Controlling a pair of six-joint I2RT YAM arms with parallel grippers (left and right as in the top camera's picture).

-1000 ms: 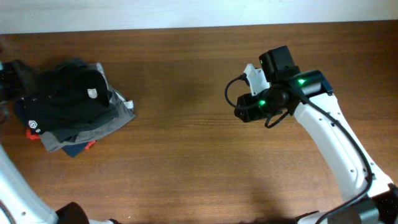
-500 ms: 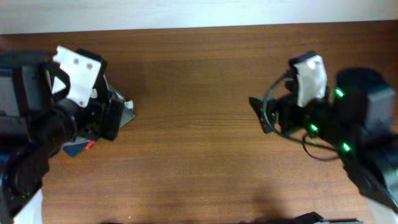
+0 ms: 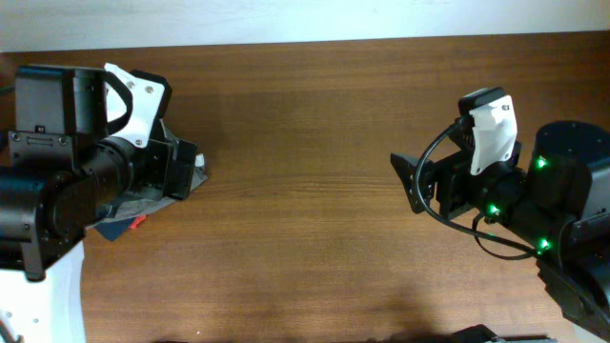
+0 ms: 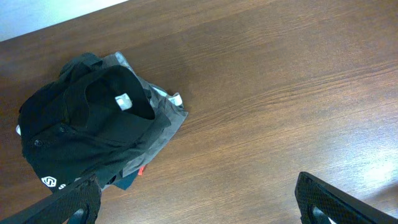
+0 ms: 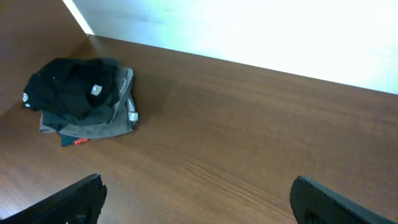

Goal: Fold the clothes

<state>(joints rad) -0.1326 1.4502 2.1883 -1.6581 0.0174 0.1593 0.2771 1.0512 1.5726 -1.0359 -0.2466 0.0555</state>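
Overhead, the left arm (image 3: 86, 181) hangs at the left edge of the brown wooden table (image 3: 305, 191). From the left wrist, the crumpled black soft-fabric short-sleeved T-shirt (image 4: 81, 140) tops a grey folded garment (image 4: 169, 119) — probably light and limp, best pinched near the white neck label (image 4: 122, 101); the left gripper (image 4: 199, 190) gapes wide, empty. From the right wrist, the right gripper (image 5: 199, 193) spreads wide too — well apart from it.
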